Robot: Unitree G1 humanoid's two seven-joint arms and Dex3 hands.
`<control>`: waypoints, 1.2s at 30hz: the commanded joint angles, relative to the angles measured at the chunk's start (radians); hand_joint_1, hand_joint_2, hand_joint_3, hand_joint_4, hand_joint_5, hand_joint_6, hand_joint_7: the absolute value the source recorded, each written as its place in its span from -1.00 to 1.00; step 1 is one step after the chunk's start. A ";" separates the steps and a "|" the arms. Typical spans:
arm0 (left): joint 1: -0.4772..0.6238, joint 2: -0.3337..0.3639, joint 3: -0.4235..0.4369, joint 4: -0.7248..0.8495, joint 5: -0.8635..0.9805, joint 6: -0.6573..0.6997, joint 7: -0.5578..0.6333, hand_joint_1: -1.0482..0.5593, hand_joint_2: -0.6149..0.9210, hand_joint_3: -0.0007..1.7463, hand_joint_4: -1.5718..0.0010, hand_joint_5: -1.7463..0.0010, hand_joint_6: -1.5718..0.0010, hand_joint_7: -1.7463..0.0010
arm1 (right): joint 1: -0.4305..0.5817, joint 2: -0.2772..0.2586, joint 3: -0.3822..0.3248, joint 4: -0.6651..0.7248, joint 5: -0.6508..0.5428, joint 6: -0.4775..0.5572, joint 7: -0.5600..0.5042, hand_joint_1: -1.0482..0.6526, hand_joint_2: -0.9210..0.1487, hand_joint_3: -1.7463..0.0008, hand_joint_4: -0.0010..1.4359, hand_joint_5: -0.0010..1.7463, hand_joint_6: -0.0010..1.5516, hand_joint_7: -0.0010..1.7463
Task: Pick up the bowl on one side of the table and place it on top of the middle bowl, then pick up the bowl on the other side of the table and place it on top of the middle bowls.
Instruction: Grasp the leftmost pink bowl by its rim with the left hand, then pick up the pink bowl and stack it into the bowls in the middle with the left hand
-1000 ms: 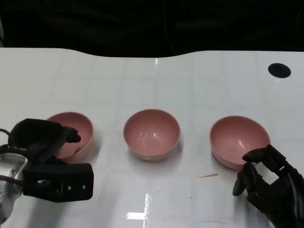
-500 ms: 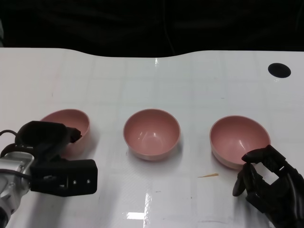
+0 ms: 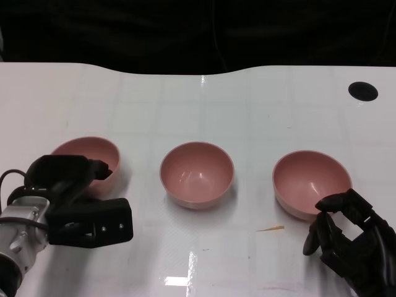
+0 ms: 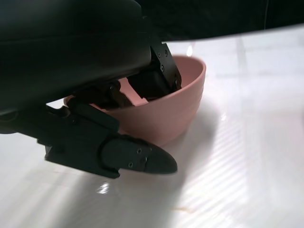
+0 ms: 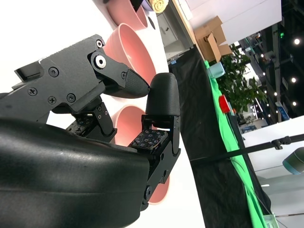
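On the white tabletop (image 3: 185, 105) 3 pink bowls sit in a row, none stacked yet, so step 1 of 2 is in hand. The left hand (image 3: 68, 179) is closing on the left bowl (image 3: 83, 151), fingers hooked over its near rim. Next it must lift and carry that bowl onto the middle bowl (image 3: 197, 173). The right hand (image 3: 349, 238) rests loosely curled, holding nothing, beside the right bowl (image 3: 309, 182).

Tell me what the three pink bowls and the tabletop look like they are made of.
Left bowl, middle bowl, right bowl: probably plastic or melamine, semi-matte; uniform pink, thin rims, soft dull highlights. Glazed ceramic cannot be ruled out.
Table: a white, glossy hard surface, perhaps laminate or coated board; it mirrors overhead lights sharply and shows faint grid lines.
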 commanded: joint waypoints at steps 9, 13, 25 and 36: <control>0.020 0.017 0.022 -0.025 -0.050 -0.089 0.125 0.22 0.99 -0.68 0.06 -1.00 0.20 -0.79 | 0.000 -0.008 -0.013 0.001 0.020 -0.004 0.018 0.14 -0.50 -0.09 0.18 1.00 -0.10 0.74; 0.029 0.035 0.022 -0.109 -0.044 -0.051 0.083 0.24 1.00 -0.80 0.05 -0.93 -0.03 -0.35 | 0.002 -0.008 -0.011 0.000 0.016 -0.002 0.010 0.13 -0.51 -0.08 0.18 1.00 -0.09 0.74; 0.127 0.100 0.058 -0.524 -0.051 -0.029 -0.044 0.21 1.00 -0.82 0.01 -0.79 -0.07 -0.22 | 0.001 -0.010 -0.010 0.007 0.012 -0.010 0.014 0.13 -0.52 -0.07 0.17 1.00 -0.11 0.74; 0.081 0.090 0.020 -0.594 -0.014 -0.153 -0.108 0.20 0.97 -0.79 0.08 -1.00 0.14 -0.78 | 0.004 -0.007 -0.001 -0.002 -0.022 -0.012 -0.012 0.14 -0.53 -0.07 0.20 1.00 -0.13 0.81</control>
